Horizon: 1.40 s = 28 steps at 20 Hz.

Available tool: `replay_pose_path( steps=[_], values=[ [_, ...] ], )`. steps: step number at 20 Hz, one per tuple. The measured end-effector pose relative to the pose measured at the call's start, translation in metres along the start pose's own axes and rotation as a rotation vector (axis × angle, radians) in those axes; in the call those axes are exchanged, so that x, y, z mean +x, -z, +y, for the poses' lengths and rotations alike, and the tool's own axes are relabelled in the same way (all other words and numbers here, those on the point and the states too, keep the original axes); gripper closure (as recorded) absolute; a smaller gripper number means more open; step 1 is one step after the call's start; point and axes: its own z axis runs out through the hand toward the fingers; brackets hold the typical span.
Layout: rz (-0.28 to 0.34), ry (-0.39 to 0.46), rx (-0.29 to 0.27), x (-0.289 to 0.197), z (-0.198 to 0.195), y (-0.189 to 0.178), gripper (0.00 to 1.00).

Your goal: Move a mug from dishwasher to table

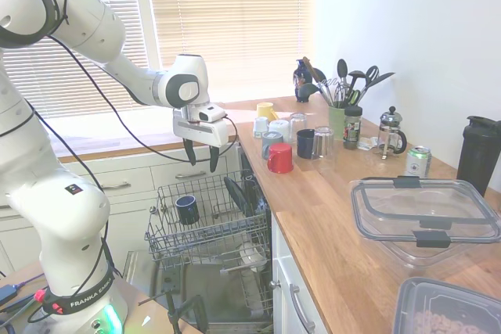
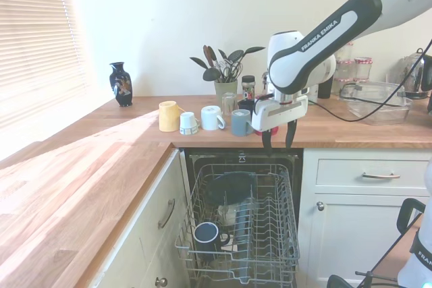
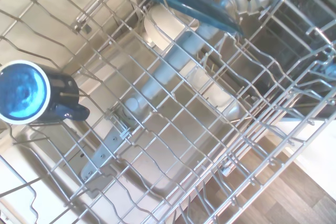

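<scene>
A small, glossy, dark navy mug (image 1: 187,209) (image 2: 207,235) (image 3: 32,94) is sitting upside down in the dishwasher (image 1: 211,228) (image 2: 243,224) rack, mouth facing down and showing a paler blue base, its one handle sticking out sideways. The grey wire rack (image 3: 173,129) is standing pulled out over the folded-down door, between white cabinet fronts. The mug is resting near the rack's outer front corner. The table (image 1: 344,224) (image 2: 81,173), a long warm-brown wooden worktop, is running above the dishwasher
</scene>
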Motion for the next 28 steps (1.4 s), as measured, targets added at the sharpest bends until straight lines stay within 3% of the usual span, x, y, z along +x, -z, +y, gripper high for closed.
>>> replay_pose_path(
  steps=[7, 21, 28],
  values=[
    [0.009, 0.05, -0.02, -0.014, -0.014, -0.012, 0.0],
    [0.063, 0.278, -0.132, -0.044, -0.097, -0.126, 0.0],
    [0.111, 0.415, -0.154, -0.045, -0.129, -0.166, 0.0]
  ],
)
